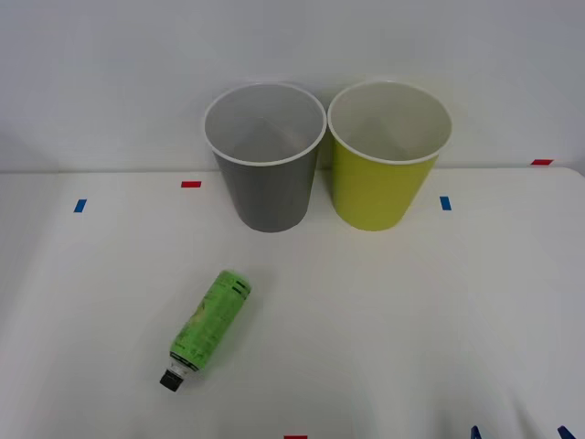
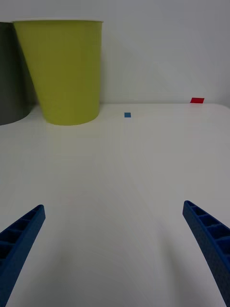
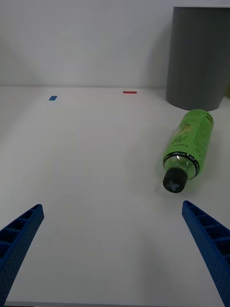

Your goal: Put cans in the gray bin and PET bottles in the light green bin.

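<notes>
Front view: bottle [image 1: 208, 328] lies on its side on the tabletop, left of centre and toward the near edge, cap [image 1: 171, 380] pointing at the near edge, base toward the bins. Gray bin [image 1: 266, 156] and green bin [image 1: 389, 154] stand upright at the far edge, side by side, rims nearly touching; gray on the left, green on the right. Both look empty as far as their insides show. No can seen on the tabletop.

Left wrist view: left gripper [image 3: 115, 244] is raised over the near edge, fingers spread wide, nothing between them. Bottle is ahead of it and off toward one finger, not centred in the gap, cap end nearest.

Right wrist view: right gripper [image 2: 115, 242] likewise spread and empty, at the near right of the tabletop, facing the green bin, well apart from the bottle.

Handling, judged: label hides the contents, so fill unknown; if empty, it is light and the thin wall will dent under a hard squeeze. Round and lying flat, it can roll sideways when nudged. Glossy label looks slick. Best hold: across the labelled body at mid-length, fingers on opposite sides, closing gently. The neck by the cap is stiffer but narrow. Left arm is the nearer one; bottle belongs in the green bin.
</notes>
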